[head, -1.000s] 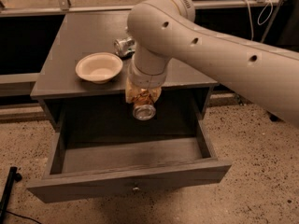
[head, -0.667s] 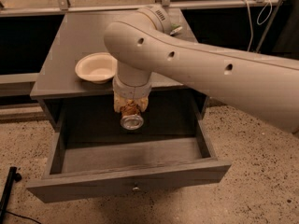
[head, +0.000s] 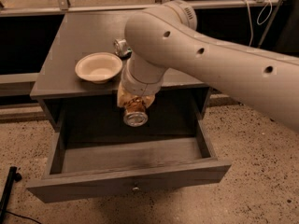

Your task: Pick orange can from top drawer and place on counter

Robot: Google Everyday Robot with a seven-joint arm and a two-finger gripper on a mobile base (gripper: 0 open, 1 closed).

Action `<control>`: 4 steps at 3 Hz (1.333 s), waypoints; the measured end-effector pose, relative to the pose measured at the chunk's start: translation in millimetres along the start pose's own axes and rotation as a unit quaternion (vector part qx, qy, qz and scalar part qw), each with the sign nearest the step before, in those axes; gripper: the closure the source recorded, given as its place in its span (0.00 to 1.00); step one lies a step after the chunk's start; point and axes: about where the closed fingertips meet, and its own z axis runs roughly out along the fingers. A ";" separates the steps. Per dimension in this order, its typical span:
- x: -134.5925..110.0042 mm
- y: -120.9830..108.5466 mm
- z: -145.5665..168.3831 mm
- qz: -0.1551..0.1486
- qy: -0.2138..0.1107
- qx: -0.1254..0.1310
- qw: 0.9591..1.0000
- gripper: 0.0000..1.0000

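Note:
The grey top drawer [head: 126, 174] stands pulled open below the counter [head: 74, 41], its inside bare. My gripper [head: 132, 102] hangs above the drawer's back, just below the counter's front edge. It is shut on the orange can [head: 134, 112], which lies tilted with its silver end facing the camera. The big white arm [head: 210, 59] reaches in from the right and hides the counter's right half.
A cream bowl [head: 99, 67] sits on the counter near its front edge. A silver can [head: 121, 46] lies on the counter behind it, partly hidden by the arm. A black cable end [head: 9, 183] lies on the speckled floor at the left.
The gripper with the orange can has shifted left above the drawer. The arm has moved only a little.

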 end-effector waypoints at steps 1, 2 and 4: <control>8.4 5.7 -21.9 -0.007 0.015 0.012 1.000 1.00; 56.6 47.9 -7.4 0.013 -0.015 -0.009 1.000 1.00; 121.3 107.8 -10.2 0.055 -0.007 -0.049 0.997 1.00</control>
